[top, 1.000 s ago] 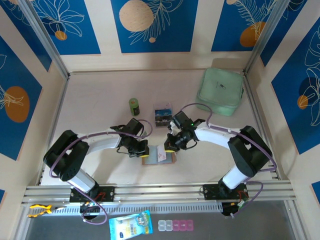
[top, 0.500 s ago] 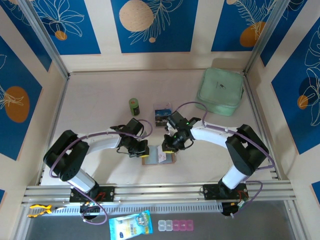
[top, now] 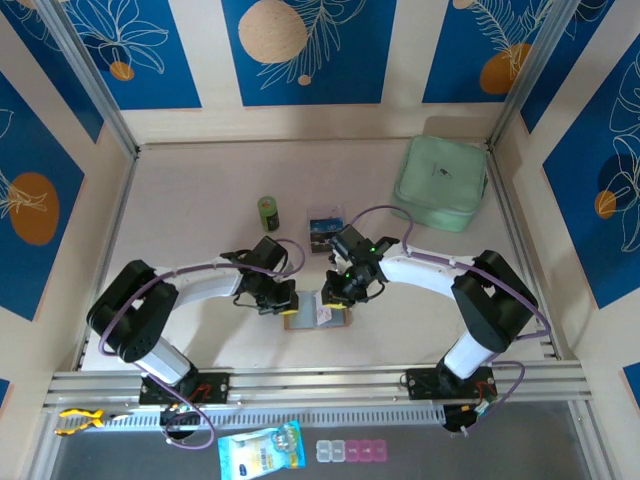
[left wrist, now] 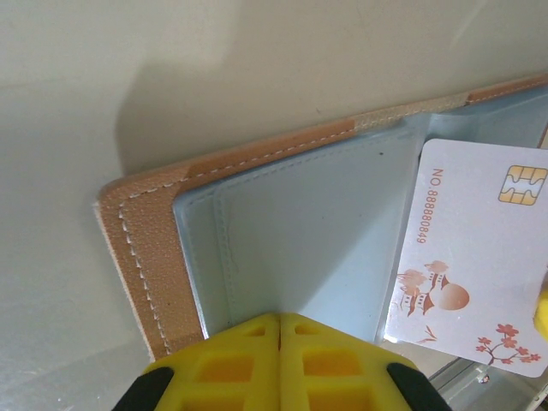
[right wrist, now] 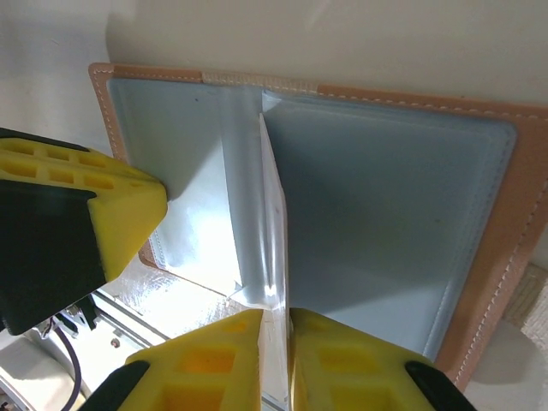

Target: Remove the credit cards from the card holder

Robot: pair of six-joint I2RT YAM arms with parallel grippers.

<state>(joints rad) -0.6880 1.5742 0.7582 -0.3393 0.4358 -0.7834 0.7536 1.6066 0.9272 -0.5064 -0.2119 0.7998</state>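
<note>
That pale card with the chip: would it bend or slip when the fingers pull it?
Probably stiff: the card stands straight, edge-on between the right fingers. Likely slippery, given the sheen on its face. Probably light, being so thin.

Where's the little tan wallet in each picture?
Top external: card holder just below centre.
Left wrist: card holder open across the middle, tan edge at left.
Right wrist: card holder open, spanning most of the frame.
Shared landmark: the pale card upright at its fold, between the right gripper's fingers.
</note>
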